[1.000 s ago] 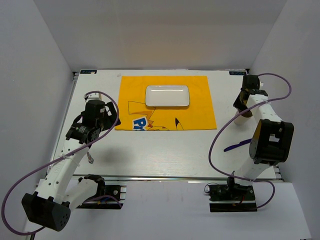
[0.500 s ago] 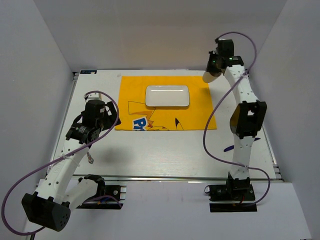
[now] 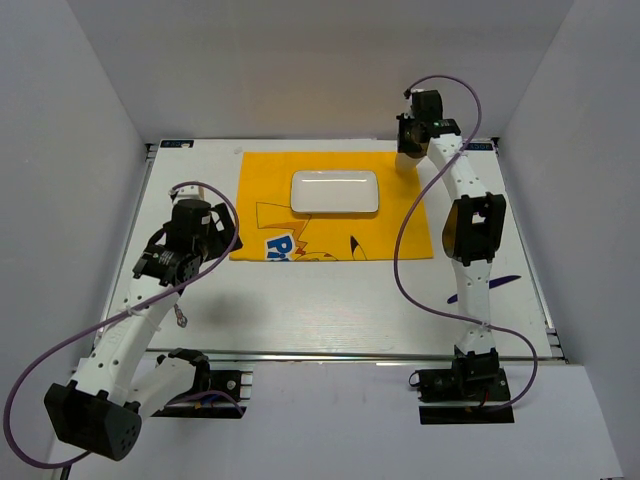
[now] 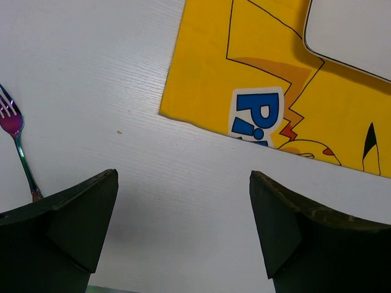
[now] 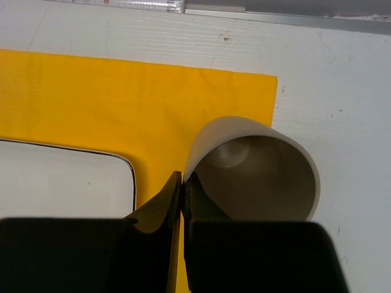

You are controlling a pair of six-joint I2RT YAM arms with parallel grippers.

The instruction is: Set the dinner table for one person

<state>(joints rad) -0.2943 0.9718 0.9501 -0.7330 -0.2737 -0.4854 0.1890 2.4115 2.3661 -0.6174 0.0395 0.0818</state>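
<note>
The white dinner table [image 3: 330,310] bears a yellow cartoon-printed mat [image 3: 330,230] with a white rectangular plate [image 3: 334,192] on its far half. My right gripper [image 3: 408,152] is at the mat's far right corner, shut on the rim of a beige cup [image 3: 406,164]. In the right wrist view the fingers [image 5: 183,180] pinch the cup's wall [image 5: 256,171], and the cup hangs over the mat's corner [image 5: 122,91] beside the plate [image 5: 61,183]. My left gripper [image 3: 228,240] is open and empty, left of the mat; its wrist view [image 4: 183,177] shows bare table between the jaws.
An iridescent fork [image 3: 181,315] lies on the table near the left arm and shows in the left wrist view [image 4: 15,140]. A purple utensil [image 3: 500,283] lies at the right, partly behind the right arm. The metal rail [image 5: 275,9] runs along the far edge.
My right arm has swung from the table's right side to the mat's far right corner, carrying the cup. The left arm has not moved.
</note>
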